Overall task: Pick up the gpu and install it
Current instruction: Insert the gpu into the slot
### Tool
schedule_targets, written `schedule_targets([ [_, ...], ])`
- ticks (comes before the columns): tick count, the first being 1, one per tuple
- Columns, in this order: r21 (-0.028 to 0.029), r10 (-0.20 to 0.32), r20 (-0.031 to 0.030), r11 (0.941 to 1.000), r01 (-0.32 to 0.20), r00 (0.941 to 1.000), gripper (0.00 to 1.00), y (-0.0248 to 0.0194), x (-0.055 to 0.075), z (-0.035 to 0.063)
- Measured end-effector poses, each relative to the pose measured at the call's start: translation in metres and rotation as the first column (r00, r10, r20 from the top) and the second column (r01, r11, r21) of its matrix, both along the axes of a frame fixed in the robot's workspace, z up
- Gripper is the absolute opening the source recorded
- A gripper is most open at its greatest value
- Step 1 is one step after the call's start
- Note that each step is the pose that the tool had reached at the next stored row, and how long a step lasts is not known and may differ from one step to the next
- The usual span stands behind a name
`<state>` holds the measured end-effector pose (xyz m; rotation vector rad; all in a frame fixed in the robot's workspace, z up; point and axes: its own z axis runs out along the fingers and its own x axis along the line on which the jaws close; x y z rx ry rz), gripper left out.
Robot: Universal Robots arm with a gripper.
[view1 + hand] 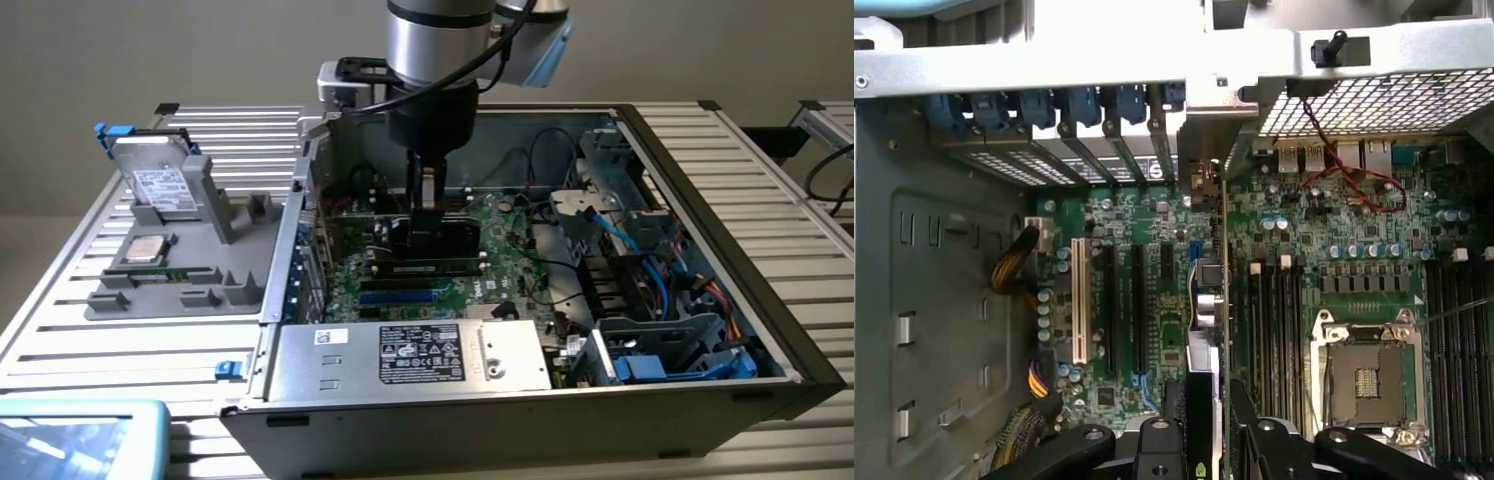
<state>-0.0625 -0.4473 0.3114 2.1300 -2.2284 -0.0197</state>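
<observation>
Pincer: I see the gripper (430, 212) (1206, 442) clenched on the gpu (449, 246) (1206, 372), one finger on each face.
Gpu position: held on edge inside the computer case (747, 200), over the motherboard (505, 255) (1154, 300). I cannot tell whether its lower edge is seated in a slot.
Card ends: the wrist view shows one end reaching the rear slot covers (1054, 160) with their blue clips (1044, 108).
Room, one side: black expansion slots (1122, 310) and a white slot (1078, 300) lie just beside the card, low and flat.
Room, other side: the CPU socket (1366, 378) is near; a red wire (1354, 185) crosses the board by the rear ports.
Obstructions: power supply (414, 355) close in front; drive cage (667, 350) with blue cables on the exterior view's right.
Outside case: hard drive (160, 185) on a grey holder (174, 290), well apart.
</observation>
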Motion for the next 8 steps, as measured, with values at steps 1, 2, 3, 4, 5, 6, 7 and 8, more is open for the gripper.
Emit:
schedule_targets([
  [1, 0.0018, -0.001, 0.0, 1.0, 0.001, 1.0, 0.28, -0.0011, 0.0, -0.0016],
  [2, 0.0034, -0.001, 0.0, 1.0, 0.001, 1.0, 0.28, -0.0022, 0.0, -0.0032],
  [3, 0.0047, -0.001, 0.0, 1.0, 0.001, 1.0, 0.28, -0.0033, 0.0, -0.0049],
  [4, 0.006, -0.002, 0.0, 1.0, 0.002, 1.0, 0.28, -0.0044, 0.0, -0.0068],
  [5, 0.007, -0.002, 0.0, 1.0, 0.002, 1.0, 0.28, -0.0053, 0.0, -0.0084],
  [6, 0.0082, -0.003, 0.0, 1.0, 0.003, 1.0, 0.28, -0.0064, 0.0, -0.0103],
  [7, 0.0093, -0.004, 0.0, 1.0, 0.004, 1.0, 0.28, -0.0073, -0.001, -0.0119],
  [8, 0.0107, -0.004, 0.0, 0.9999, 0.004, 1.0, 0.28, -0.0082, -0.001, -0.0137],
])
